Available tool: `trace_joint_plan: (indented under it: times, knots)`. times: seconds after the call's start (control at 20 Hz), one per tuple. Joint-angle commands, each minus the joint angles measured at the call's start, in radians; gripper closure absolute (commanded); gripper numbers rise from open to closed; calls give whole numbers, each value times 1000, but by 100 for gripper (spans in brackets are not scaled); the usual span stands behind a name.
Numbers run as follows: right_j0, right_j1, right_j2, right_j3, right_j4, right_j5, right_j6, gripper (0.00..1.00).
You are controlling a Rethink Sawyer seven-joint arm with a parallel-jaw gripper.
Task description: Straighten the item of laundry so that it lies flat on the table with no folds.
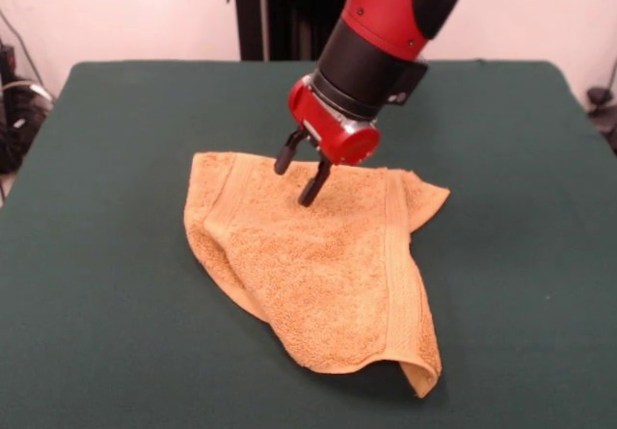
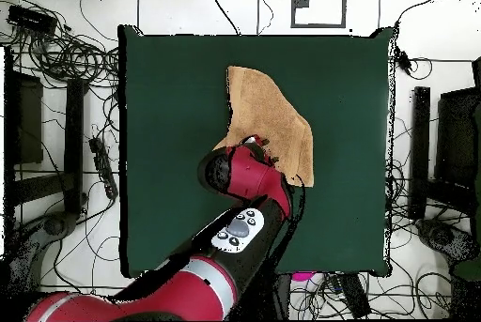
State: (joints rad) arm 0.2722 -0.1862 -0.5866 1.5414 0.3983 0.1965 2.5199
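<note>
The orange-tan towel (image 1: 323, 265) lies rumpled near the middle of the green table (image 1: 116, 255), folded over on itself into a rough triangle, with a band stripe down its right side and one corner curled up at the front. It also shows in the overhead view (image 2: 272, 116). My gripper (image 1: 301, 175) hangs over the towel's far edge, its two black fingers apart and empty, tips just above or touching the cloth. In the overhead view the red wrist (image 2: 246, 170) covers part of the gripper and the towel's near part.
The table (image 2: 169, 149) is much larger than the towel, with bare green cloth on all sides. Cables and equipment lie on the floor around the table (image 2: 66, 55). The black pedestal (image 1: 280, 10) stands behind the far edge.
</note>
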Motion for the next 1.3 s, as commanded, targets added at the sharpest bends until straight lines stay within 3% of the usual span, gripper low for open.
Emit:
trace_joint_plan:
  times: [0.05, 0.4, 1.0, 1.3]
  knots:
    - [-15, -42, 65, 12, -60, 76, 35, 0]
    - [26, 7, 34, -7, -26, 59, 103, 0]
    - [-26, 95, 200, -73, -14, 27, 72, 0]
    - [-4, 139, 191, -105, 1, 29, 92, 0]
